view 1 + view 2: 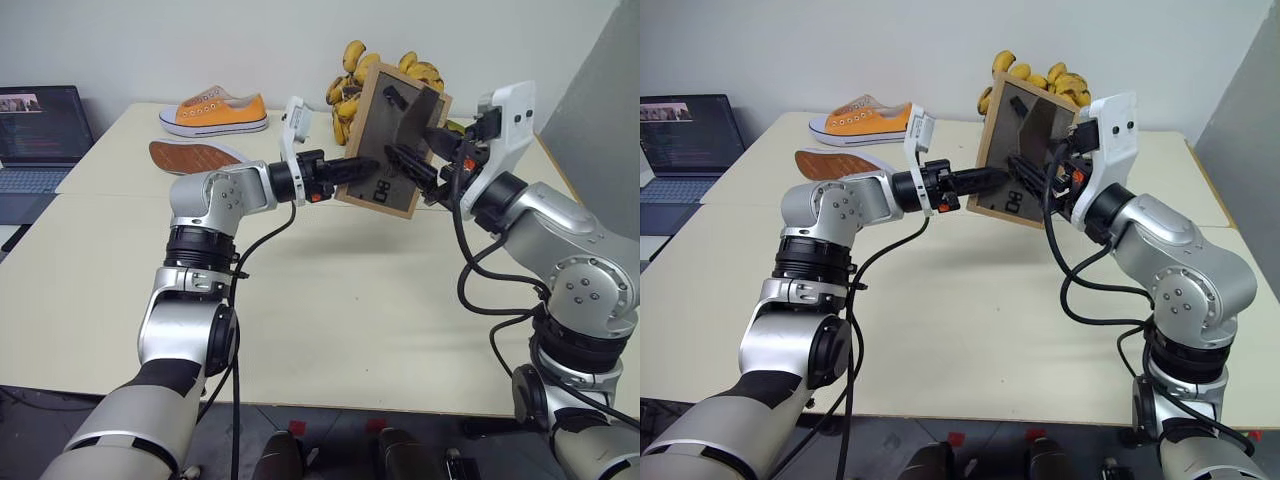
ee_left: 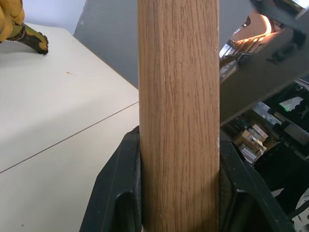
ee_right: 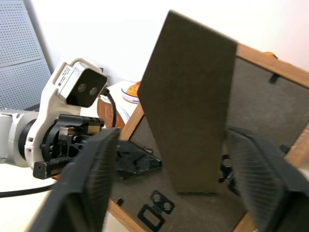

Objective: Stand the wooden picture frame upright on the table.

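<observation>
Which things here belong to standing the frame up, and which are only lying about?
Job:
- wooden picture frame
- table
- left tool, clamped on the frame's edge
- right tool, open by the stand flap

Lying about:
- bananas
- orange shoes
- laptop

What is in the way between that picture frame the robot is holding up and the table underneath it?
Nothing visible. The wooden picture frame hangs in the air, clamped by the left gripper, and the table below it is bare. The bananas and orange sneaker lie farther back.
</observation>
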Action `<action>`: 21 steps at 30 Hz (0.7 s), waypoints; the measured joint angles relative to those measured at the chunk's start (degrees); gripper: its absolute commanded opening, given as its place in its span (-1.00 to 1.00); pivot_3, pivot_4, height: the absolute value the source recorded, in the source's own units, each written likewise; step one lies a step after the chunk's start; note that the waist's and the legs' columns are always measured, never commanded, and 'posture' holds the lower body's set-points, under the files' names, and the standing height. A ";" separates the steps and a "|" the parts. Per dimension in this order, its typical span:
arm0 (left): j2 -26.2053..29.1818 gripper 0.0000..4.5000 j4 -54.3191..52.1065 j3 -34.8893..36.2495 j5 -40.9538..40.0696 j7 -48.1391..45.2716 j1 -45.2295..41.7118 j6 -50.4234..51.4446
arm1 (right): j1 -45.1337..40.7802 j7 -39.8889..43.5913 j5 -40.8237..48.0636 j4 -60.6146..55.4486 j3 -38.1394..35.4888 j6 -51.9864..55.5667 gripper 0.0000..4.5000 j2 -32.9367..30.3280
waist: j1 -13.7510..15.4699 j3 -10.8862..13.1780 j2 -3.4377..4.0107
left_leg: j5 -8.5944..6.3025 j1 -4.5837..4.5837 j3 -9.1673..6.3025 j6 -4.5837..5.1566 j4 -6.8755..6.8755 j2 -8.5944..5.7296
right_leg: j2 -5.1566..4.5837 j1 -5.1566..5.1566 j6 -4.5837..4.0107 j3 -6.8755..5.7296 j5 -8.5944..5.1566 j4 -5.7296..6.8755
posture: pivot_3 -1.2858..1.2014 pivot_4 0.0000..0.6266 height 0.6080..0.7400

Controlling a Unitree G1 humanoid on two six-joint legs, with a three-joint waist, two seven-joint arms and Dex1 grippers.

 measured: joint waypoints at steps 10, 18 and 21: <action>0.26 -0.43 0.67 -0.01 0.80 0.00 -0.28 0.00 | 2.54 3.54 -2.07 -0.03 1.92 -2.26 0.98 -8.06 | 0.03 0.00 0.00 | 0.00 0.00 0.01 0.00 0.00 -0.01 | 0.00 0.01 0.00 0.00 0.00 -0.03 | 0.03 -0.52 1.00; 3.69 -0.43 0.40 -0.36 1.06 -0.05 -0.27 4.02 | 19.69 15.83 -16.67 2.89 4.96 -20.15 0.98 -28.79 | 0.26 0.01 -0.01 | -0.01 -0.05 0.04 0.01 0.01 -0.06 | -0.01 0.01 0.02 0.06 -0.01 -0.14 | 0.03 -0.52 1.00; 4.40 -0.43 -2.62 -0.47 0.54 -0.08 0.33 8.28 | 23.39 17.13 -27.45 8.31 7.93 -36.69 0.98 -33.09 | -0.10 0.01 -0.01 | -0.01 -0.01 0.09 0.01 0.04 -0.05 | 0.00 0.02 0.04 0.10 -0.02 -0.12 | 0.03 -0.52 1.00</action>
